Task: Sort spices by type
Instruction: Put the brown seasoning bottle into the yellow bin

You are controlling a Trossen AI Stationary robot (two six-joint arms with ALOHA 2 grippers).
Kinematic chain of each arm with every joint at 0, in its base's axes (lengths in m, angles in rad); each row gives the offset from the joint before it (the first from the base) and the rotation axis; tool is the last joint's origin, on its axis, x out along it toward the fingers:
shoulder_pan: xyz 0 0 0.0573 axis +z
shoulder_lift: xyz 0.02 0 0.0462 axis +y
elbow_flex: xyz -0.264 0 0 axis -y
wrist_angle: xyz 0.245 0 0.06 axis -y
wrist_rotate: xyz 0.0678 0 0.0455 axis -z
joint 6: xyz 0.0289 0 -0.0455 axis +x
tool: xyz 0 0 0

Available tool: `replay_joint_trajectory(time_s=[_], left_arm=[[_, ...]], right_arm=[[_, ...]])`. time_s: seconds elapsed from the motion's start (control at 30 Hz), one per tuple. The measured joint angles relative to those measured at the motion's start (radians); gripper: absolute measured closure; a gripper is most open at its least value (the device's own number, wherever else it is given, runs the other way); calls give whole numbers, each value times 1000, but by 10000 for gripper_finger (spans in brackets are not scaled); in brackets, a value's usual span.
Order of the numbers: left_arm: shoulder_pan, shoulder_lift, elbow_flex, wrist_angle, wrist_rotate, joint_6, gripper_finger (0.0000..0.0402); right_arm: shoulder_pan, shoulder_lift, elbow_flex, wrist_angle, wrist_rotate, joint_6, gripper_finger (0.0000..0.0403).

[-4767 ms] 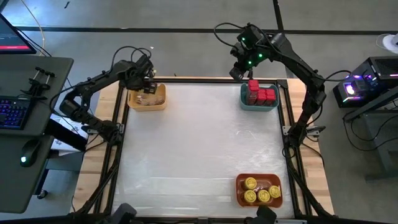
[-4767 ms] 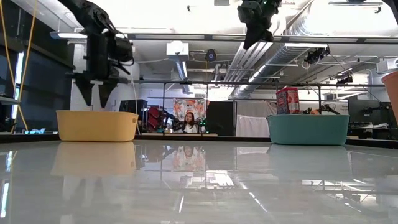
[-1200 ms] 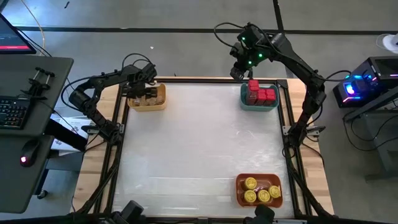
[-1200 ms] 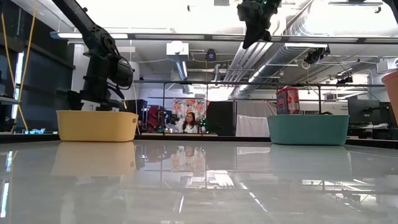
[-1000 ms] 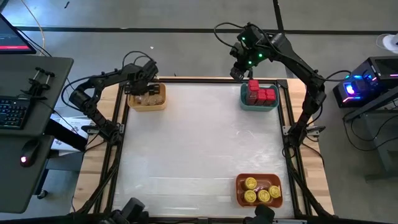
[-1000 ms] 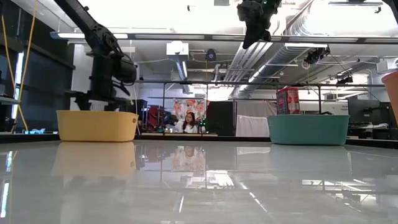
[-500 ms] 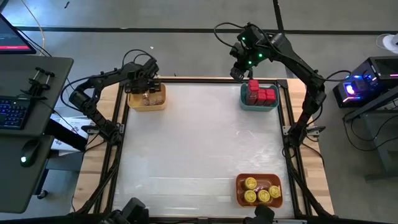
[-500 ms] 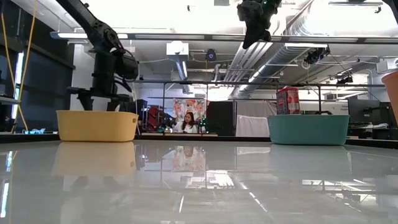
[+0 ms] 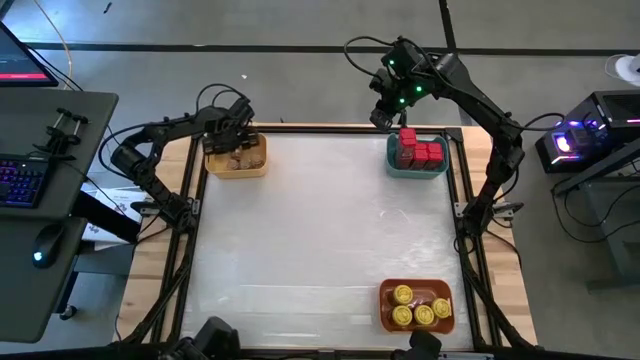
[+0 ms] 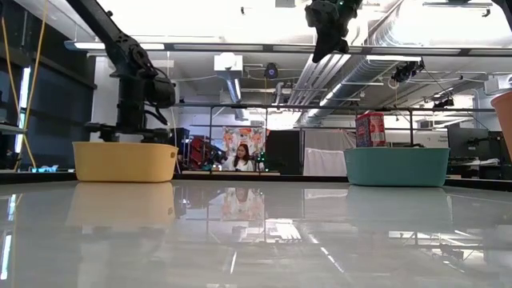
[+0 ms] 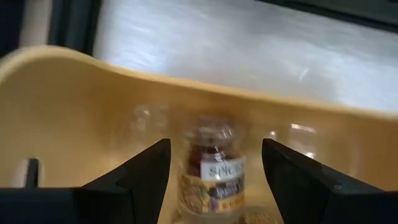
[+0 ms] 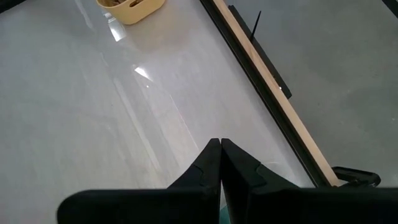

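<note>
High view says nothing loose on the tabletop (image 9: 320, 240), every spice binned. Far left corner, yellow bin (image 9: 237, 160) with tan-brown jars (image 9: 238, 157), count unclear under the left gripper (image 9: 228, 138), fingers apart around one jar but not closed on it. Far right corner, teal bin (image 9: 417, 168) with red tins (image 9: 420, 151), looks like five or six; right gripper (image 9: 381, 118) parked beside it, fingers together, empty. Near right, orange bin (image 9: 417, 291), four yellow-lidded jars (image 9: 420, 308). Probably the left gripper closes on that jar next.

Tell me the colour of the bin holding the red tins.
Teal bin, clearest in the low view.
</note>
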Motion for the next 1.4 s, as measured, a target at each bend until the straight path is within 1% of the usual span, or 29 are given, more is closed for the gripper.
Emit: replay_joint_trajectory(time_s=[0.17,0.23,0.4,0.5,0.73,0.83,0.9,1.03,1.23,1.4], left_arm=[[19,0,0,8,1,0,165],[19,0,0,10,21,1,165],[9,5,0,-5,24,26,165],[8,20,0,-29,14,18,165],[6,27,0,-28,6,16,165],[3,27,-17,-19,4,-11,165],[1,27,-35,2,21,-24,167],[-10,27,-64,35,40,-26,189],[-17,21,-66,50,19,-1,248],[-16,-16,-66,53,-35,53,250]], right_arm=[[0,0,0,0,0,0,403],[0,0,0,0,0,0,403],[0,0,0,0,-1,0,403],[0,0,0,-1,-1,0,403],[0,0,0,0,-2,0,403],[0,0,0,0,-2,0,403],[0,0,0,0,-2,0,403],[0,0,0,0,-3,0,403],[0,0,0,1,-3,1,403],[0,0,0,1,-3,5,403]])
